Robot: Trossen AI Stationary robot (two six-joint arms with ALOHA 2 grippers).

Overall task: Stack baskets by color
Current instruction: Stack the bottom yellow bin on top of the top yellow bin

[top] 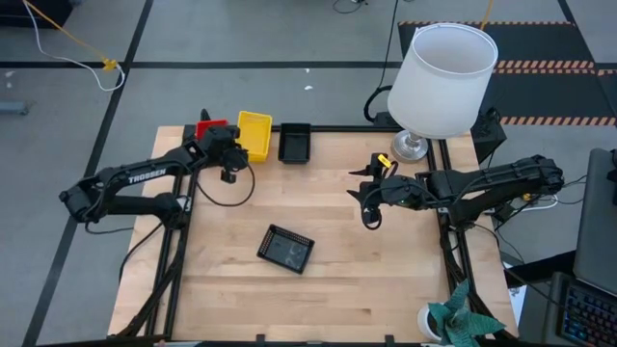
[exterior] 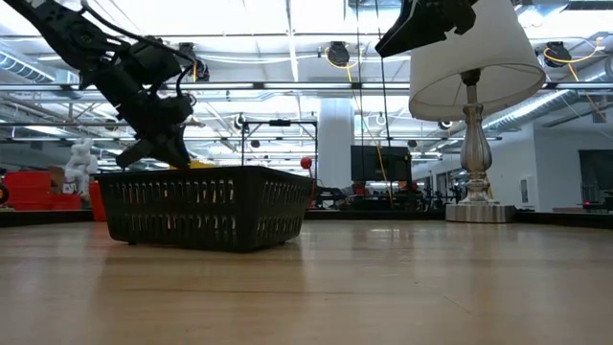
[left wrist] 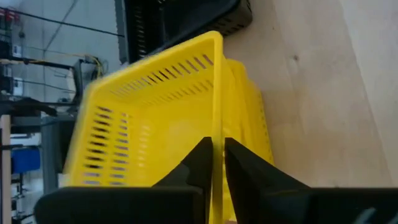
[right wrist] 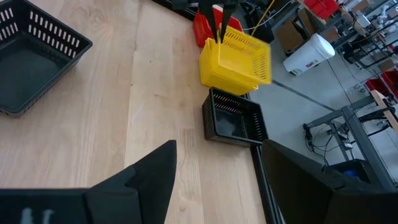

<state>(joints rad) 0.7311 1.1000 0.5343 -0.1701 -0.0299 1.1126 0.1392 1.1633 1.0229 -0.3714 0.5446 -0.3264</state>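
Note:
A yellow basket (right wrist: 239,53) sits tilted in a second yellow basket (right wrist: 225,82) at the table's far edge, with a red basket (top: 210,127) to its left and a black basket (top: 294,143) to its right. My left gripper (left wrist: 217,163) is shut on the upper yellow basket's wall. Another black basket (top: 286,249) rests on its base in the middle of the table. My right gripper (top: 371,200) hangs open above the table's right half, holding nothing. My left gripper has the upper yellow basket's side wall (left wrist: 217,134) at its rim, near a corner, with one finger inside the basket and one outside. The fingers slant down from the table's near left. The basket is tilted and rests in the yellow basket beneath.
A large white lamp (top: 442,72) stands at the table's far right corner. Bare wood lies between the middle black basket and the row of baskets at the far edge. A small green plant (top: 458,318) sits at the near right corner.

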